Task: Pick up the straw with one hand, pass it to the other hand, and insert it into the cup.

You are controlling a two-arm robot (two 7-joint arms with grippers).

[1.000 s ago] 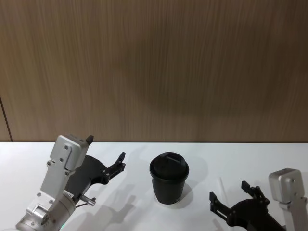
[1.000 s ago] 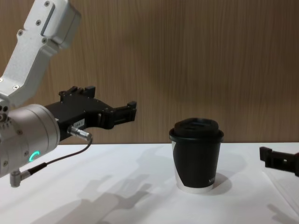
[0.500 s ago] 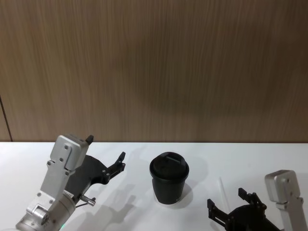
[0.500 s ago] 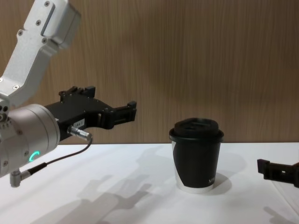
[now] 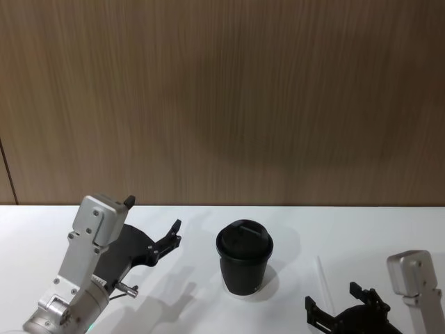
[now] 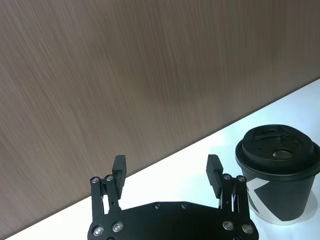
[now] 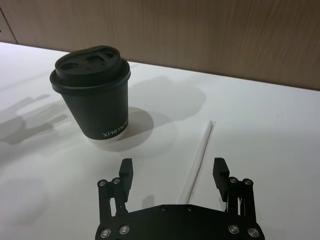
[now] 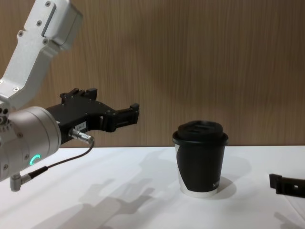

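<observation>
What could go wrong? On the left, the left hand (image 5: 153, 216) hangs above the desk (image 5: 292, 226) and waits for the pass. I think the straw could drop if one hand lets go before the other has a good hold.

In the middle, the cup (image 5: 244, 268) stands upright with its lid on. It looks light, so an arm swinging past could knock it over. The hole in the lid is small, and a tilted straw may miss it or bend.

On the right, the straw (image 7: 201, 152) lies flat on the desk. It is near the cup but not touching it. It is thin and round, so it may roll away or slip out when the jaws close. If the jaws come down crooked, they could bump the desk and push it aside.

Now the jaws. The left jaws are wide open. They hold nothing and touch nothing.

The right hand (image 7: 173, 169) is low over the near end of the straw. Its jaws are wide open too, one on each side of the straw. They hold nothing, and I cannot see them touching it.
</observation>
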